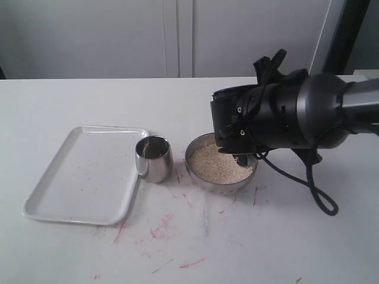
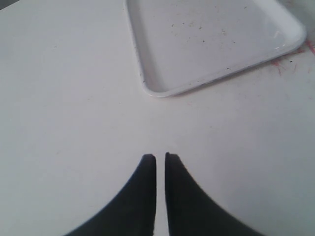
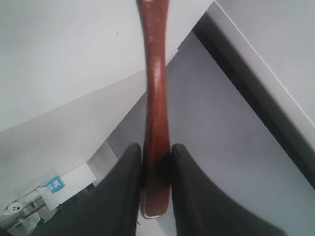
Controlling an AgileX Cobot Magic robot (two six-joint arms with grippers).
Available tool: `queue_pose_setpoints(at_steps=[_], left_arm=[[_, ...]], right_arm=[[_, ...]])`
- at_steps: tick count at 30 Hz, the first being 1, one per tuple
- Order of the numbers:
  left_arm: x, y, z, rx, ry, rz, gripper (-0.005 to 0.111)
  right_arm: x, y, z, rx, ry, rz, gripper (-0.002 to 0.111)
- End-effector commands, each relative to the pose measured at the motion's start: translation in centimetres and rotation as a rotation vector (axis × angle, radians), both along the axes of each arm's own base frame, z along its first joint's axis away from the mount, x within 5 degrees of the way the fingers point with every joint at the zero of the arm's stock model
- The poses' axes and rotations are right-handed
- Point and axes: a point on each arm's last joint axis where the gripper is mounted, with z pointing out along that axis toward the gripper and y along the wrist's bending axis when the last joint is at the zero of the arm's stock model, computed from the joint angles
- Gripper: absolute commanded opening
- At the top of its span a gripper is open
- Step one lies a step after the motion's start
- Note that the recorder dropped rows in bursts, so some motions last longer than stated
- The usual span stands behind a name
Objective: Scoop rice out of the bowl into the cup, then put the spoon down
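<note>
- Gripping dark reddish-brown wooden spoon [image 3: 155,98] by its slim handle with right gripper [image 3: 156,146], jaws clamped on both sides.
- Noted scoop end out of sight in all views.
- Located right arm low over wide shiny steel bowl [image 1: 192,168], hiding its far right rim in exterior view.
- Found off-white uncooked rice [image 1: 216,164] filling bowl, surface roughly level.
- Logged small shiny steel cup [image 1: 155,160] upright, just left of bowl, apart from it, beside right edge of white rectangular tray [image 1: 83,171]; cup contents: cannot tell.
- Observed left gripper [image 2: 160,156] above bare white table [image 1: 266,236] near tray corner, jaws almost together, thin slit between, holding nothing.
- Recorded red smears [image 1: 160,228] on table before bowl.
</note>
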Motion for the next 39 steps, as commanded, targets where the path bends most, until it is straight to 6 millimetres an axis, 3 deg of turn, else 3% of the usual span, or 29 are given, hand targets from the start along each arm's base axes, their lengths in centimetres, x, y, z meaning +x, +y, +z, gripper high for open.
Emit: queue_pose_setpoints(at_steps=[1,39], left_arm=[[-0.1,0.0,-0.6,-0.005,0.045,-0.002,0.014],[-0.1,0.0,-0.6,-0.005,0.045,-0.002,0.014]], right_arm=[[0.2,-0.3,-0.5,-0.041,0.025,0.004,0.000],[0.6,0.8,-3.6,0.034,0.150,0.058,0.000]])
